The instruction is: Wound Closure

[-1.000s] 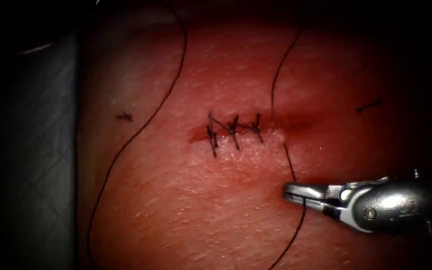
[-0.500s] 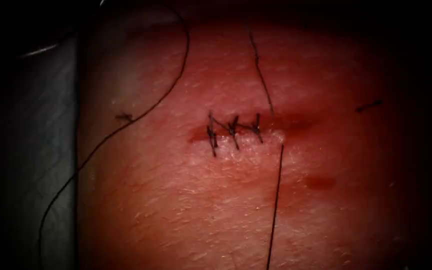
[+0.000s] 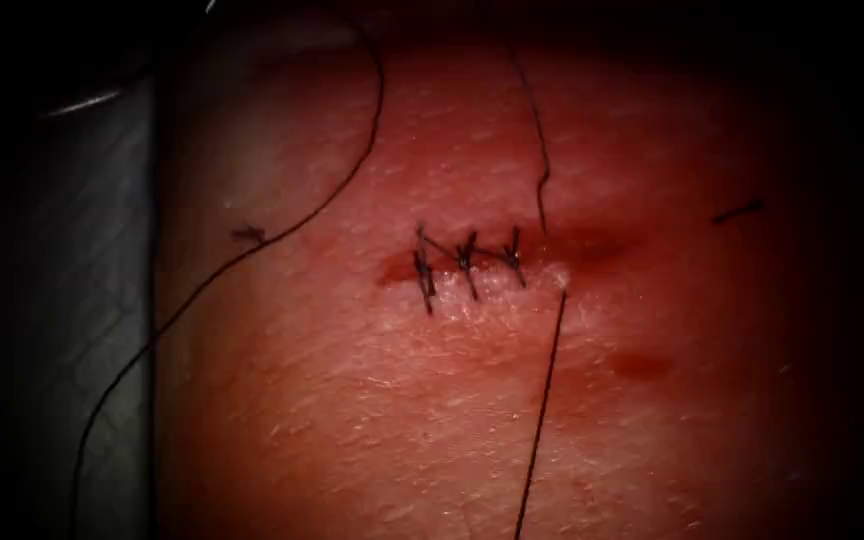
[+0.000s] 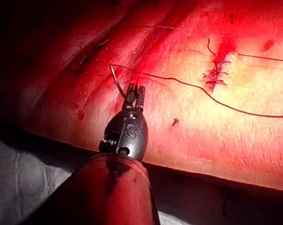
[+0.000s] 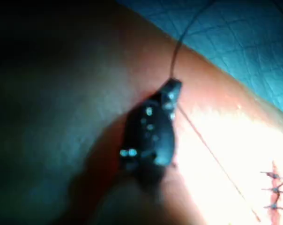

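The left arm's tool [image 4: 134, 93] is built of dark metal, with two short ridged tips set on a rounded wrist housing. A letter "S" is stamped on that housing, and a small round screw is seen below it. The shaft behind is thick, smooth and tubular. The right arm's tool [image 5: 172, 89] is seen as a dark, rounded body dotted with bright glints.

Your left arm's end effector [image 4: 134, 90] points away along its dark red shaft, wrist straight, jaws closed on the needle [image 4: 116, 80] near one end of its curve. Your right arm's end effector [image 5: 172, 89] has its jaws clamped on the thread [image 5: 204, 145].
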`<state>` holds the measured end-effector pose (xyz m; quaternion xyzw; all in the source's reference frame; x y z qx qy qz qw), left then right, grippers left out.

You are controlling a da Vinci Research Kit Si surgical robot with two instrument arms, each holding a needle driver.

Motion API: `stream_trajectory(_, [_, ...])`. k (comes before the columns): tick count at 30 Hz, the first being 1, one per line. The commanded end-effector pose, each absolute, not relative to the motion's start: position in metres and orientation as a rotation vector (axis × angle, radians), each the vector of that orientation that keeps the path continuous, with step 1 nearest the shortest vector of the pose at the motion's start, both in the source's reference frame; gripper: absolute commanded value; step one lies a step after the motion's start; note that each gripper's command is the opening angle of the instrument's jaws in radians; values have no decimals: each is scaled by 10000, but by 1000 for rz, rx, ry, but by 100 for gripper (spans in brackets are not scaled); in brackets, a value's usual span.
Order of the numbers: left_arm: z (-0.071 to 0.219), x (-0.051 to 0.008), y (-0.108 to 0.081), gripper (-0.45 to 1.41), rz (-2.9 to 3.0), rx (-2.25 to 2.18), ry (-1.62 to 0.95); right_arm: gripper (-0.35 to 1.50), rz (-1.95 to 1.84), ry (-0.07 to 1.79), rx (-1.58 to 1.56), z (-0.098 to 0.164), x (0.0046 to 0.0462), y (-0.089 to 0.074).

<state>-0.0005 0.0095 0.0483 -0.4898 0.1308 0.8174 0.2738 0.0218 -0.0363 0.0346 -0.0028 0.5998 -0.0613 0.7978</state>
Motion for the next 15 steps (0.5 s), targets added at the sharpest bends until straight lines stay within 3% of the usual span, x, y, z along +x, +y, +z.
stream_trajectory(1, [490, -9, 95, -45, 2198, -1319, 351, -35, -133, 1288, 8, 348, 225, -383])
stream_trajectory(15, [490, -12, 94, -45, 2203, -1317, 348, -35, -151, 1308, 76, 319, 233, -409])
